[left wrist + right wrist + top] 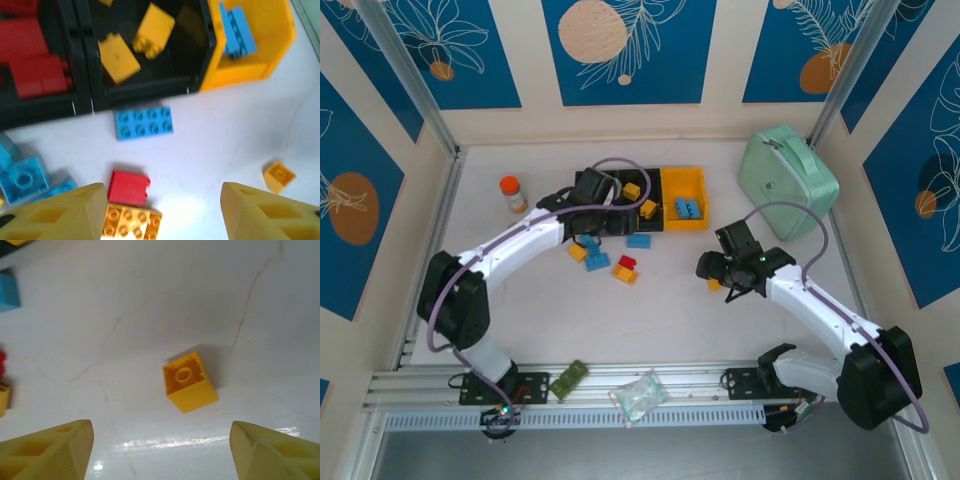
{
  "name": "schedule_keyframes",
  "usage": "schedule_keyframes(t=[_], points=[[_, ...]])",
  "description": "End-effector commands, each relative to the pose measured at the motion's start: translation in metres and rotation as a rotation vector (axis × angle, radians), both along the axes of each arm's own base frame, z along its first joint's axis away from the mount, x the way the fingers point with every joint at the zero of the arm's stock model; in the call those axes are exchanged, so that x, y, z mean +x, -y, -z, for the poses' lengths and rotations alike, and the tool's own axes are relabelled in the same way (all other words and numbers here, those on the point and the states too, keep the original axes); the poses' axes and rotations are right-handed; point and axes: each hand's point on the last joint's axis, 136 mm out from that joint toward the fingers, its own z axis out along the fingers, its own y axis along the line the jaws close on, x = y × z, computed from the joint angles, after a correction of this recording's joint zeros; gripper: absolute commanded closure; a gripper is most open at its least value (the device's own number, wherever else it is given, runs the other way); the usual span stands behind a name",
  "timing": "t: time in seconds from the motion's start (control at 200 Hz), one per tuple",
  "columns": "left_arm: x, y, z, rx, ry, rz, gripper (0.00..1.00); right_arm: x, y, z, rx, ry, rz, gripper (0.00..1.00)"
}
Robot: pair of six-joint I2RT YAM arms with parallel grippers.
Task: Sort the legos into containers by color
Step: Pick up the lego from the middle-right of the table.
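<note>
**Top view.** White table (650, 320) in a booth w/ blue leaf-print walls (620, 50). Three bins sit in a row at the far side: two black, then a yellow bin (685, 226) at the right end. The mid bin (642, 172) holds yellow legos, the yellow bin blue ones. L gripper (595, 205) hangs by the bins, near the loose legos (598, 262). This is prob. because that cluster lies just beside the bins, so each carry is short. R gripper (720, 272) works apart, to the right, over a lone yellow brick (715, 285). Mint case (787, 180) and bottle (512, 193) stand off to the sides, away from the work.

**L wrist view.** L gripper (162, 192): fingers well apart, nothing held. Seen between them on the table, a red brick (129, 187) touches a yellow one (131, 223). A blue brick (144, 123) lies just in front of the mid bin. The left bin (75, 107) holds red, so each bin's colour is already set. Light-blue pieces (22, 177) lie at the left edge. Judged progress: part done, w/ several legos left outside.

**R wrist view.** R gripper (161, 427): wide apart and empty. The lone yellow brick lies ahead of the tips, hollow side up and askew to the finger line. Judged step: lining up a pick. The wrist prob. needs a turn so the pads meet flat faces, else the brick may twist out. By colour it belongs in the mid bin.
</note>
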Motion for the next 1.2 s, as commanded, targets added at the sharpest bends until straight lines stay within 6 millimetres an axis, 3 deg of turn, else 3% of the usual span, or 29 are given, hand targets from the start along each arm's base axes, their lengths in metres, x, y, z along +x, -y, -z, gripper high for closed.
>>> schedule_keyframes(t=[0.0,0.23,0.435,0.57,0.715,0.845,0.92,1.196], points=[[-0.024,0.016,-0.014,-0.154,-0.002,0.082,0.38,0.010,0.002,0.003,-0.028,-0.005,-0.022,0.27],[-0.068,0.006,0.008,-0.244,-0.059,0.110,0.37,0.023,0.002,0.031,-0.062,-0.069,-0.036,0.28],[-0.086,-0.006,0.033,-0.275,-0.110,0.051,0.37,0.030,-0.008,0.051,-0.053,-0.119,-0.073,0.29],[-0.091,-0.008,0.041,-0.290,-0.134,0.033,0.37,0.029,-0.018,0.061,-0.045,-0.150,-0.097,0.36],[-0.092,-0.007,0.043,-0.296,-0.139,0.029,0.37,0.025,-0.025,0.067,-0.070,-0.172,-0.120,0.52],[-0.093,-0.008,0.043,-0.295,-0.133,0.026,0.37,0.021,-0.032,0.062,-0.079,-0.163,-0.141,0.65],[-0.093,-0.010,0.045,-0.292,-0.133,0.020,0.37,0.021,-0.035,0.055,-0.081,-0.150,-0.151,0.67],[-0.099,-0.034,0.056,-0.262,-0.114,-0.091,0.37,0.044,-0.066,-0.001,-0.045,-0.020,-0.230,0.68]])
